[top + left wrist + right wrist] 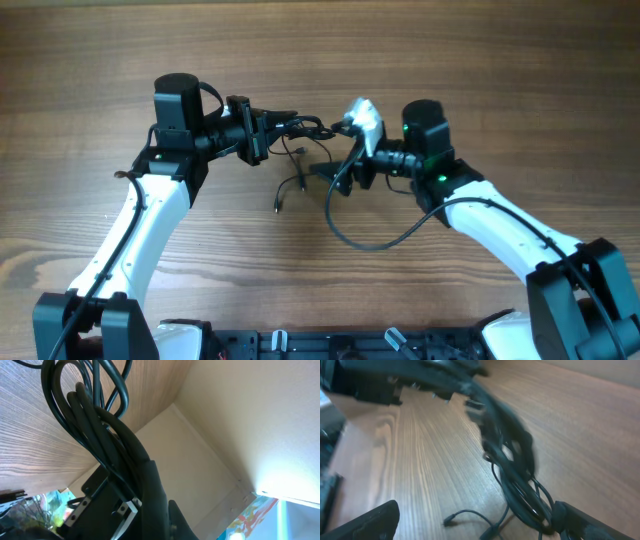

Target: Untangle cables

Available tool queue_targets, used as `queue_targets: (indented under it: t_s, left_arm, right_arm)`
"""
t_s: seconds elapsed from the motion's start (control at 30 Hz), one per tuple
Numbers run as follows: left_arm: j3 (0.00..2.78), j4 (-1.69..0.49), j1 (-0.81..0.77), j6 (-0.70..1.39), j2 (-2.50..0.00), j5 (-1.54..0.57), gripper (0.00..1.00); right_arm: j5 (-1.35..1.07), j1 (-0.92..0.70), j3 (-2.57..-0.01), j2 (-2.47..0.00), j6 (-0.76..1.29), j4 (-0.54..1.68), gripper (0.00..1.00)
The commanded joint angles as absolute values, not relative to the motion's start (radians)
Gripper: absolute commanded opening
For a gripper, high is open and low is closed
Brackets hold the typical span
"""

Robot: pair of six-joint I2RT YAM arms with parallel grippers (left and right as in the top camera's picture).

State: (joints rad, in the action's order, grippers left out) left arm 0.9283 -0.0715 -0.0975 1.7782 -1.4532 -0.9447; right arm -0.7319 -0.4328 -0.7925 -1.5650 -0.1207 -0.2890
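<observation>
Overhead, the cables point(300, 128) form a dark knotted bunch held up over the middle of the bench point(90, 60), its long axis running left to right between the two arms. From that bunch a few thin strands trail down toward the near edge, and one ends in a small plug point(277, 208) lying on the wood. In the left wrist view the cables point(95, 415) run as a tight sheaf from the upper left down toward the lower middle, close against the camera. In the right wrist view the cables point(512, 460) hang as a blurred rope from the upper left down to the lower right, with a loose end point(451, 520) curling onto the bench below. The left tool point(278, 122) is clamped narrow on the left end of the bunch. The right tool point(348, 145) stands wide, its fingers point(370, 522) far apart, the bunch passing just beside the other finger without being pinched.
</observation>
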Motion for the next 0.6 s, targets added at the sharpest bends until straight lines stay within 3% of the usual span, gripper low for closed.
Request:
queue_targets:
  t_s: [0.0, 0.17, 0.3, 0.37, 0.4, 0.43, 0.5, 0.53, 0.57]
  left_arm:
    - [0.935, -0.072, -0.101, 1.787, -1.442, -0.976, 0.04]
    - [0.935, -0.072, -0.101, 1.785, -1.442, -0.977, 0.04]
    - [0.935, -0.073, -0.101, 1.785, -1.442, -0.98, 0.04]
    - [0.935, -0.081, -0.101, 1.785, -1.442, -0.98, 0.04]
    - [0.935, -0.091, -0.101, 1.785, -1.442, -0.98, 0.04]
    - [0.935, -0.102, -0.101, 1.785, -1.442, -0.98, 0.04]
    - [0.935, -0.117, -0.101, 1.785, -1.442, -0.979, 0.05]
    - [0.935, -0.12, -0.101, 1.785, -1.442, -0.979, 0.05]
    - [0.935, -0.121, -0.101, 1.785, -1.442, -0.979, 0.06]
  right_arm:
    - [-0.544, -0.493, -0.792, -1.556, -0.302, -0.297, 1.0]
    - [-0.29, -0.57, -0.792, -1.593, -0.442, -0.353, 0.89]
    - [-0.266, -0.584, -0.792, -1.622, -0.445, -0.455, 0.82]
    - [-0.266, -0.584, -0.792, -1.626, -0.445, -0.477, 0.71]
    - [-0.266, -0.584, -0.792, -1.626, -0.445, -0.477, 0.63]
    - [-0.266, -0.584, -0.792, -1.626, -0.444, -0.475, 0.41]
    - [-0.271, -0.584, -0.792, -1.626, -0.437, -0.461, 0.13]
    - [-0.274, -0.584, -0.792, -1.626, -0.405, -0.458, 0.04]
    - [-0.274, -0.584, -0.792, -1.626, -0.319, -0.458, 0.04]
